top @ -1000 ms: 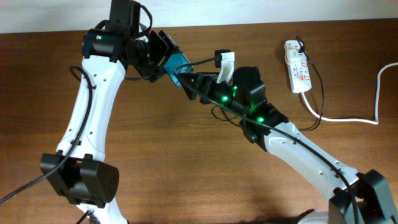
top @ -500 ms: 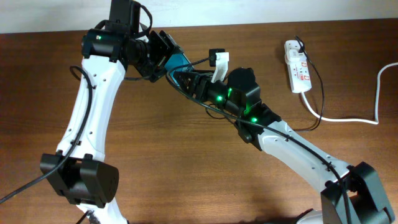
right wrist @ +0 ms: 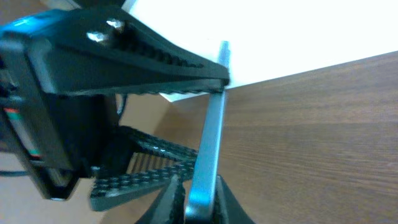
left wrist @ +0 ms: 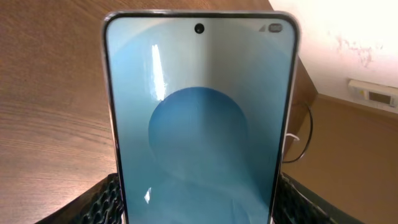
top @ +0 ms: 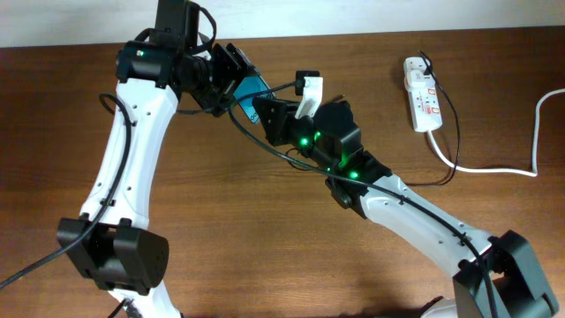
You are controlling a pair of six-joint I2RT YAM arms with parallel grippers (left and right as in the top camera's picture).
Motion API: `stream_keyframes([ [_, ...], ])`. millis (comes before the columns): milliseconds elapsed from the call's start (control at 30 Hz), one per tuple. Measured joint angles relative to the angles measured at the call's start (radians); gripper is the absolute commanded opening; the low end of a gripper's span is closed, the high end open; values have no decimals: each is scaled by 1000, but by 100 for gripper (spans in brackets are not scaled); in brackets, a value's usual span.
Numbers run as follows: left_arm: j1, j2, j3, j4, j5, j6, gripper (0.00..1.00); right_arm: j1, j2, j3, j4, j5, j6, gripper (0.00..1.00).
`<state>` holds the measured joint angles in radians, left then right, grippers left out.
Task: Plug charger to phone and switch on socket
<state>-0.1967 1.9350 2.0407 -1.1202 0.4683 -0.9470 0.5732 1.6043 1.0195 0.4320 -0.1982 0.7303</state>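
The phone (top: 254,88), its screen bright blue, is held in the air at the back of the table. My left gripper (top: 231,81) is shut on it across its width, and the screen (left wrist: 199,124) fills the left wrist view between the black fingers (left wrist: 102,199). My right gripper (top: 265,110) is shut on the phone's free end; in the right wrist view its jaws pinch the thin edge of the phone (right wrist: 208,137). The socket (top: 422,93) lies at the back right. The charger's thin black cable (top: 448,124) runs from it toward the right arm; its plug tip is hidden.
A thick white cord (top: 503,170) runs from the socket to the right edge of the table. The two arms meet at the phone over the back middle of the brown wooden table (top: 265,247). A pale wall borders the far edge.
My right gripper has moved left up to the phone and closed from wide open onto its end. The left arm and the phone have stayed put.
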Motion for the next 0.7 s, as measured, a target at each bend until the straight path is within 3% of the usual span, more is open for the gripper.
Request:
stream_keyframes([
  [367, 2, -2, 0, 5, 7, 0, 44, -3, 3, 0, -2, 2, 33, 4],
  [600, 2, -2, 1, 3, 11, -4, 61, -24, 3, -3, 6, -43, 30, 4],
  [700, 2, -2, 2, 4, 20, -19, 77, -49, 3, -3, 6, -97, 25, 4],
])
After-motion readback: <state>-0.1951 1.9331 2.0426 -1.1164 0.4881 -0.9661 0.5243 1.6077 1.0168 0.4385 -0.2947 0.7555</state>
